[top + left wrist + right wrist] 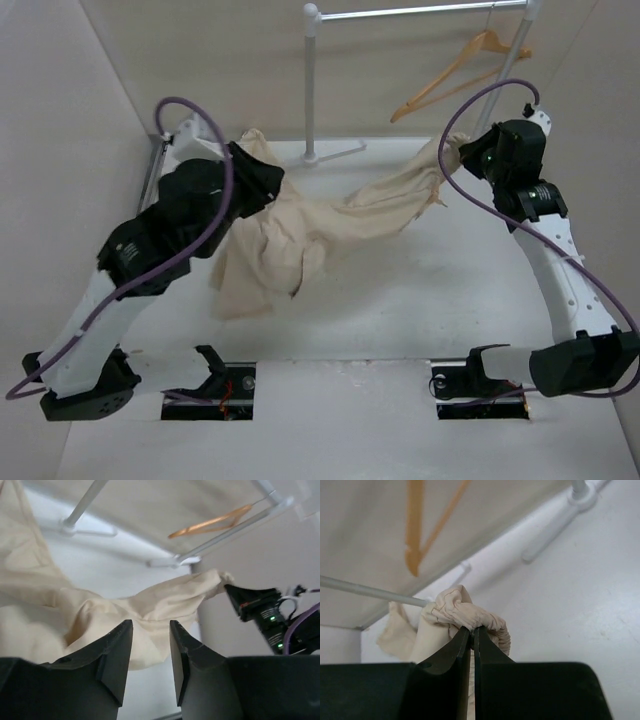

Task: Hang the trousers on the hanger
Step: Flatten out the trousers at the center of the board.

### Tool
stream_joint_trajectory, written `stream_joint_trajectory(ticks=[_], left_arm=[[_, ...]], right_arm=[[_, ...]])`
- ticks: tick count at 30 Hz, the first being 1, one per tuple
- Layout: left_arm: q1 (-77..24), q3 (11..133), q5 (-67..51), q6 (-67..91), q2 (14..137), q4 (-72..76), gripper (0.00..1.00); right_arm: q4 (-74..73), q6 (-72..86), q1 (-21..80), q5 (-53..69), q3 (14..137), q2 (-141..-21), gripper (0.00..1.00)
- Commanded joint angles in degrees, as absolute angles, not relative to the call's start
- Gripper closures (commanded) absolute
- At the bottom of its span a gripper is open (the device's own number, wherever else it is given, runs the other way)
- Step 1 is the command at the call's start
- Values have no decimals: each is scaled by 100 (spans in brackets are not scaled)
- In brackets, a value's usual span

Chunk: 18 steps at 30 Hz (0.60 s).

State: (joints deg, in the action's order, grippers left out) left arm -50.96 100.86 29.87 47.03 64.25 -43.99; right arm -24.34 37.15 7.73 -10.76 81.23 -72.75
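A white-walled booth and its pale tabletop (400,310), seen from my remote station, with a white garment rail (420,12) standing along the far edge.

The trousers (300,225) hang in a slack span across the far half of the tabletop. The bulk is heaped and drooping near the far left corner, and one leg is drawn out towards the far right corner.

The hanger (455,75) dangles from the rail above that far right corner, tilted, apart from the cloth and bare.

The right fingers (450,660) are pressed together on a bunched leg end, a thin pinch on a small wad of cloth.

The left fingers (115,655) stand spread with nothing between them, the cloth lying just beyond their tips. From overhead the fabric looks draped against that arm, but I cannot tell what carries it.

My worry is the weight. With only one pinch sure, the heavy left heap could slide off and drag, pulling the leg end out of the right fingers. A hasty lift towards the rail could also knock the loosely hung hanger, setting it swinging or unhooking it. Closing the left fingers where they are may catch only air or a single layer.
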Motion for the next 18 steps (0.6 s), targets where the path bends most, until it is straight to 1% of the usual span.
stream_joint_trajectory(ticks=[1, 2, 5, 8, 10, 13, 15, 18], left_arm=[[-5251, 9371, 2962, 4464, 7515, -5539, 64], [-5269, 9126, 2936, 4500, 7454, -5285, 63], [-5199, 8396, 2813, 4596, 7129, -4826, 52], [-4743, 7404, 3031, 4632, 6682, -4895, 51], [-4252, 6648, 3181, 4614, 6365, -4930, 50], [-3198, 5514, 3007, 4597, 5899, -4773, 45], [-2539, 5047, 2700, 4588, 5705, -4633, 44], [-1869, 4615, 2234, 4579, 5441, -4597, 43]], right_arm=[[-2074, 3911, 506, -1020, 7761, -7330, 100], [-2048, 3885, 427, -993, 7665, -7321, 100], [-1960, 3850, 76, -976, 7427, -7304, 100], [-2021, 3832, -259, -976, 7453, -7479, 100], [-2074, 3815, -391, -1072, 7532, -7549, 100], [-2276, 3806, -444, -1326, 7708, -7629, 100], [-2390, 3745, -435, -1520, 7726, -7638, 100], [-2409, 3779, -365, -1538, 7472, -7454, 100]])
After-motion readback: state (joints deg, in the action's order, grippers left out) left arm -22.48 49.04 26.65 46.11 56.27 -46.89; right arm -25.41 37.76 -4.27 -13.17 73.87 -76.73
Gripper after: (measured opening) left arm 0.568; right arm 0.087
